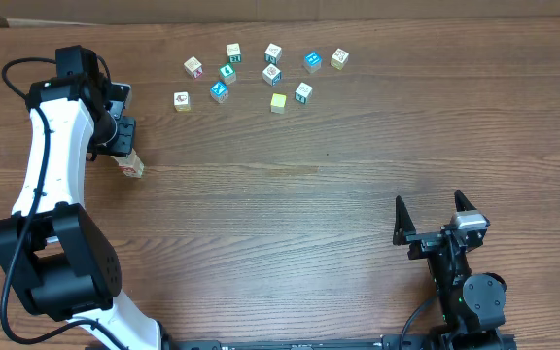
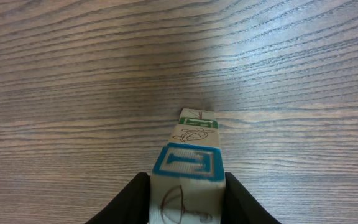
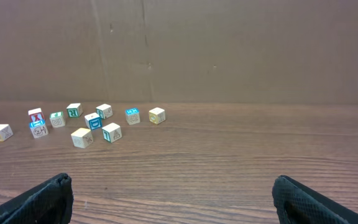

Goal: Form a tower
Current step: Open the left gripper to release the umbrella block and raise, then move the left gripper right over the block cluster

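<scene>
Inside black left pincer [image 2: 187,182], tower [image 2: 189,160] of square wooden cubes, grained tabletop [image 2: 73,74].

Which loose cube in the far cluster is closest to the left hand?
The white-faced cube, leftmost of the loose ones; every other loose cube lies farther from the left hand at the tower.

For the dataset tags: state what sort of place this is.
Probably a robotics lab bench: a wood-grain table, a plain brown backdrop, a white robot arm and small picture cubes laid out for stacking.
</scene>
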Robot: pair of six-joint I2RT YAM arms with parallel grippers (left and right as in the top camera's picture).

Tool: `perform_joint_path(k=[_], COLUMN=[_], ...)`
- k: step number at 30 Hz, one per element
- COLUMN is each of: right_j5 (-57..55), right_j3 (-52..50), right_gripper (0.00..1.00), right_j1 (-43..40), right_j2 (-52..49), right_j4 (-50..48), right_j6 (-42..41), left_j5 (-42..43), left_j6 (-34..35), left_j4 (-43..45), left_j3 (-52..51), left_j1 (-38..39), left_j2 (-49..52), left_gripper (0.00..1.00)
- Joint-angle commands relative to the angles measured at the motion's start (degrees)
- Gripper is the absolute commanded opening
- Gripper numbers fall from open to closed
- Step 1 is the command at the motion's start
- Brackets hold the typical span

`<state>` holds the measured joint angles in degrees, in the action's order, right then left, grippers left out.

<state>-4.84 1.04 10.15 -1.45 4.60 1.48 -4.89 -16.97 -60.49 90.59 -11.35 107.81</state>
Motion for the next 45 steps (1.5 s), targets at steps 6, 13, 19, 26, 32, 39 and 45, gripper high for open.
perform_joint_path(k=[6,13,19,26,32,39,45], right_j5=[0.02,0.02,0.02,0.02,0.0,0.02,0.02], right_j3=[-0.59,-0.59,-0.59,-0.59,-0.59,-0.59,-0.59], right_gripper=[1.0,1.0,1.0,1.0,1.0,1.0,1.0], right_j1=[-0.15,-0.15,-0.15,-0.15,-0.15,-0.15,-0.15], right_j2=[0.09,0.09,0.09,0.09,0.09,0.09,0.09], right_j4=[-0.24,-0.24,-0.24,-0.24,-0.24,-0.24,-0.24], right_j6=[0.11,0.11,0.11,0.11,0.09,0.11,0.11], left_j5=[1.51,1.75,1.81,2.01,4.87,6.01,13.0], left_j6=[-1.27,-1.25,0.94,5.7,6.34,6.32,9.92], left_j4=[0.35,0.42,2.54,7.1,9.4,9.77,13.6], left_j3=[0.37,0.37,0.37,0.37,0.37,0.37,0.37], left_j1=[-0.35,-0.37,-0.35,-0.28,-0.26,-0.26,-0.09], left_j2=[-0.26,-0.26,-0.26,-0.26,-0.26,-0.26,-0.26], left_gripper=[0.33,0.56,0.93,1.0,1.0,0.99,1.0])
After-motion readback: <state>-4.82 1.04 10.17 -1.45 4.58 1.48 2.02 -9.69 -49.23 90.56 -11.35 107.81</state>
